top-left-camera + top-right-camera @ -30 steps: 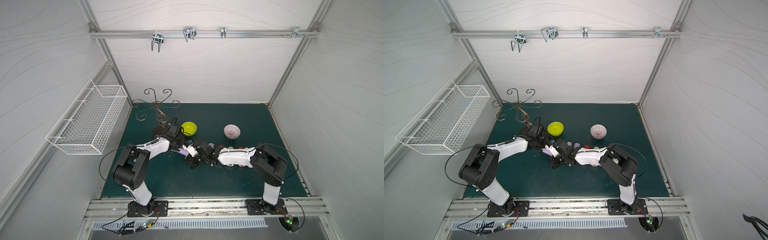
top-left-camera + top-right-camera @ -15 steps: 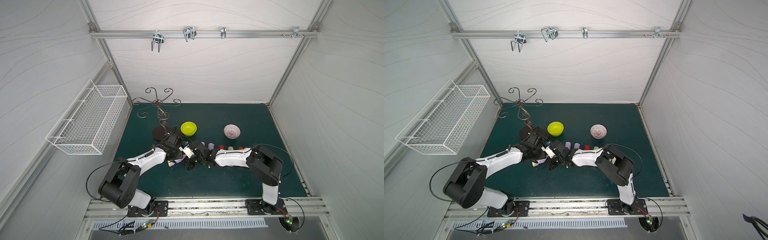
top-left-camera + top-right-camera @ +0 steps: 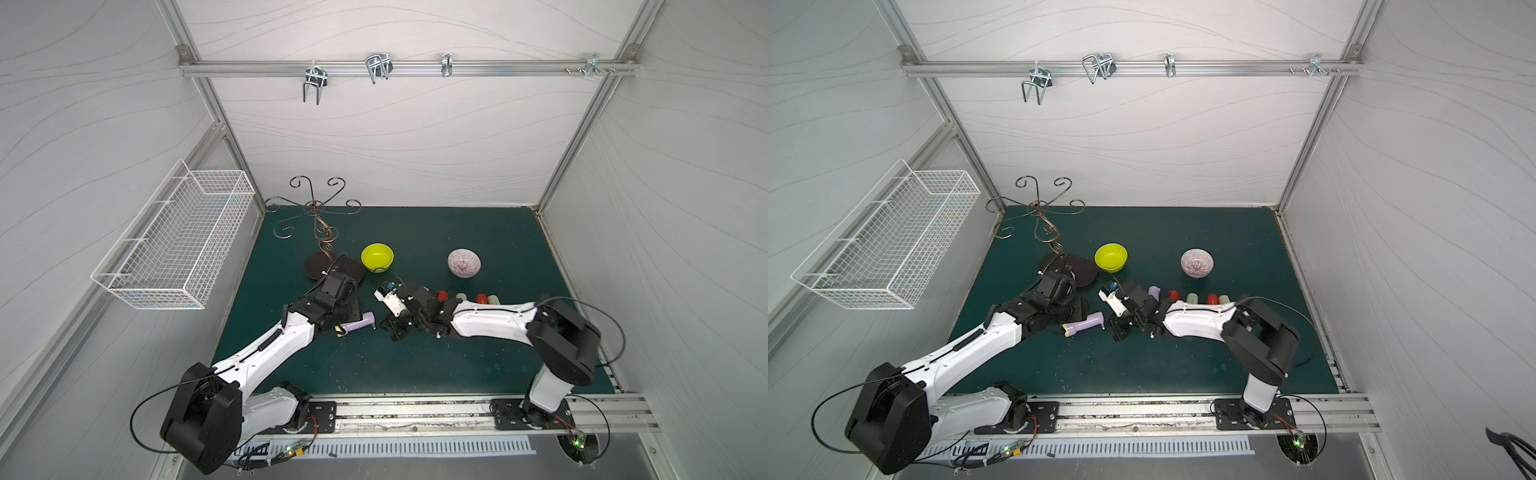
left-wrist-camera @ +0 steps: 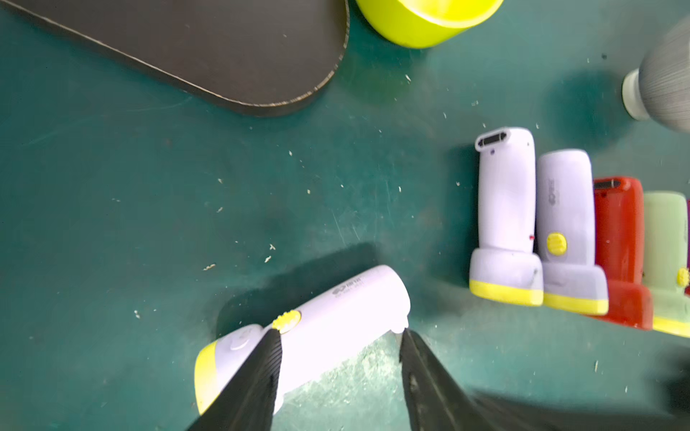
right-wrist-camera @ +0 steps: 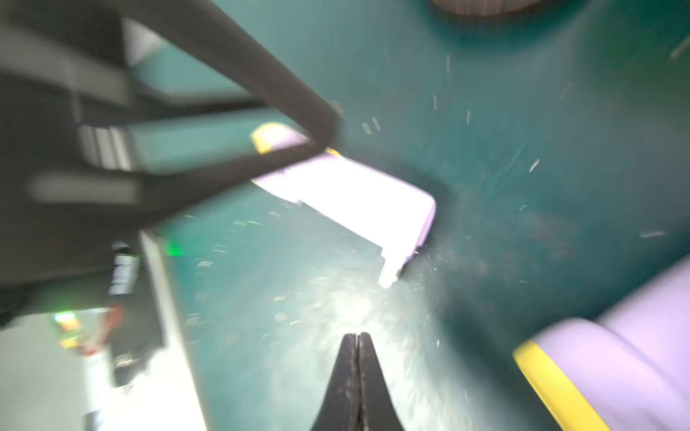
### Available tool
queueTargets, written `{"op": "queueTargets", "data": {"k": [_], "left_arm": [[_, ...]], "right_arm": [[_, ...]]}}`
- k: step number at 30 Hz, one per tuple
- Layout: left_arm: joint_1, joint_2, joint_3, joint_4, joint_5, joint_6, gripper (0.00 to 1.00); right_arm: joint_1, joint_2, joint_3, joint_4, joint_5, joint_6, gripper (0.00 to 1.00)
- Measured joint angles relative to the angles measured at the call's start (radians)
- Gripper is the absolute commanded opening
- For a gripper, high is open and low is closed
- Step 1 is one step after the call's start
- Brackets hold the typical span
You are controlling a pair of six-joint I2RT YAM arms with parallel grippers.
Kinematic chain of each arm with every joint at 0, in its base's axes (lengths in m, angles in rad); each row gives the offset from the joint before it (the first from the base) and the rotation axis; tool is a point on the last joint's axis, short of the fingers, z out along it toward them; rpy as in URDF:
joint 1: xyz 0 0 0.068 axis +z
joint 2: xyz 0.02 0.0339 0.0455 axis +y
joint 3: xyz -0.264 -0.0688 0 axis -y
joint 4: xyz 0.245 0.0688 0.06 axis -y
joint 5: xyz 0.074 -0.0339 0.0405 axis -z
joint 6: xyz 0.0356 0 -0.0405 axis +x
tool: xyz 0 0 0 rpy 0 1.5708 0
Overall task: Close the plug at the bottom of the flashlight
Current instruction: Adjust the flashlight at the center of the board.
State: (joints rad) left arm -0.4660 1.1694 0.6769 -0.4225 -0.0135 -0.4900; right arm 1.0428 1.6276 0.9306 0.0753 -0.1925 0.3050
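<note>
**Left gripper (image 4: 339, 337).** Its two black ribbed fingers (image 4: 261, 373) are spread apart over the lilac plastic flashlight with a yellow lens rim (image 4: 336, 309). The flashlight lies flat on the dark green table mat (image 4: 149, 194). One finger crosses the flashlight body just beside the round yellow switch (image 4: 286, 321). The tip of the other finger stands at the tail end, just beside the small pale plug flap (image 4: 400, 328), which juts out from that end. Whether either finger touches the flashlight cannot be told. Bare mat shows in the gap between the two fingers.

**Right gripper (image 5: 357, 337).** Its fingers are pressed together with nothing between them. The tips point toward the flashlight's tail and stand apart from it. The plug flap (image 5: 390, 274) lies ahead of the tips, across a strip of bare mat. This wrist view is blurred.

**Both top views.** The flashlight (image 3: 360, 323) (image 3: 1084, 324) lies between the two grippers, with its yellow head toward the left fingers and its tail toward the right fingers.

**Beyond the left fingers.** A row of further flashlights (image 4: 565, 224) in lilac, red and pale green is set side by side, touching. Farther off are a yellow-green plastic bowl (image 4: 422, 18) and the dark flat base of a scrolled metal stand (image 4: 186, 48).
</note>
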Motion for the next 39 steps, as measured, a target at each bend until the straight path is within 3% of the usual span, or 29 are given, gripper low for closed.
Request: {"op": "queueTargets", "data": {"k": [4,11,14,23,33,39], "left_arm": [[0.0,0.0,0.0,-0.01,0.018,0.028,0.55],[0.0,0.023,0.0,0.012,0.032,0.068,0.56],[-0.002,0.071,-0.004,0.041,0.024,0.082,0.58],[-0.01,0.182,-0.009,0.101,0.013,0.114,0.58],[-0.031,0.217,-0.027,0.162,0.033,0.123,0.58],[-0.056,0.135,-0.076,0.11,0.029,0.113,0.58]], "right_arm": [[-0.003,-0.206,-0.061,-0.011,0.001,-0.018,0.11],[-0.018,-0.487,-0.182,-0.145,0.021,-0.027,0.46],[-0.024,-0.609,-0.211,-0.223,0.042,-0.015,0.54],[-0.042,-0.823,-0.216,-0.382,0.1,0.013,0.57],[-0.056,-0.824,-0.217,-0.449,0.103,0.028,0.6],[-0.07,-0.79,-0.217,-0.451,0.078,0.028,0.62]]}}
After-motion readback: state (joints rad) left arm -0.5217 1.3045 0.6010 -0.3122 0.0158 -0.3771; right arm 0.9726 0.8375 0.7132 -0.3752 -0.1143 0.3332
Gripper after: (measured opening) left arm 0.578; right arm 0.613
